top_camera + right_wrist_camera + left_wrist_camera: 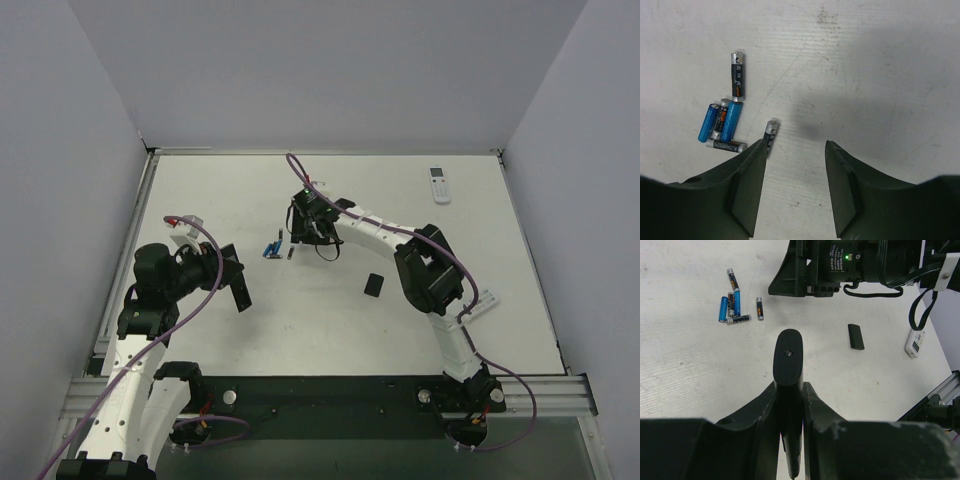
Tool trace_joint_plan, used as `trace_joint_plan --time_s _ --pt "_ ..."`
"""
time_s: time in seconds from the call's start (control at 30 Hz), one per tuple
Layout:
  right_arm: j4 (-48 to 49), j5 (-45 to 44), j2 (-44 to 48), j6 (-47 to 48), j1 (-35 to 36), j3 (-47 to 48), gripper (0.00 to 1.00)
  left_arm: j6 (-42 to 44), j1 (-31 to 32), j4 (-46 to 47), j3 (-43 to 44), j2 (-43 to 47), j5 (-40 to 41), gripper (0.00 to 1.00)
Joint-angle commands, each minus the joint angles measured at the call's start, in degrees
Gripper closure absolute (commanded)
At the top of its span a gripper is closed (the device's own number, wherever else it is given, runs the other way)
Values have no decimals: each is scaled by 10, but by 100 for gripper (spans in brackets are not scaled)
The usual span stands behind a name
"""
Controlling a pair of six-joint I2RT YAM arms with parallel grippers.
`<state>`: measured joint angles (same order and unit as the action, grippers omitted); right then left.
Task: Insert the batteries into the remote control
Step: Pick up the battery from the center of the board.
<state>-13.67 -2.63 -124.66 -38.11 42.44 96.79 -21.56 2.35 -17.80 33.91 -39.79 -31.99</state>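
Left wrist: left tool (789,392) clamped on remote control (788,352), rear hidden; right tool (796,145) apart, batteries uncovered

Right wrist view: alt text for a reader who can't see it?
The right gripper, jaws apart and empty, hangs over a white table, one dark battery at its image-left fingertip. Five more batteries, two of them blue, lie clustered further left.

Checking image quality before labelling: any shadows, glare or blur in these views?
Right wrist: batteries sharp, a soft grey shadow over the right of the table. Left wrist: remote tip sharp, foreground dark. Top external: even light, no glare, batteries tiny.
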Motion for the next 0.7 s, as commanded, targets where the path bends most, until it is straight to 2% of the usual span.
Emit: trace_joint_plan --time_s 0.0,0.23,0.67 --pt "37 18 -14 2 4 18 56 5 -3 29 20 3 -17 100" --pt "78 21 -37 5 10 19 61 3 -7 35 18 0 -22 100" --pt "80 28 -57 24 25 18 66 -1 -16 44 13 -4 -31 100"
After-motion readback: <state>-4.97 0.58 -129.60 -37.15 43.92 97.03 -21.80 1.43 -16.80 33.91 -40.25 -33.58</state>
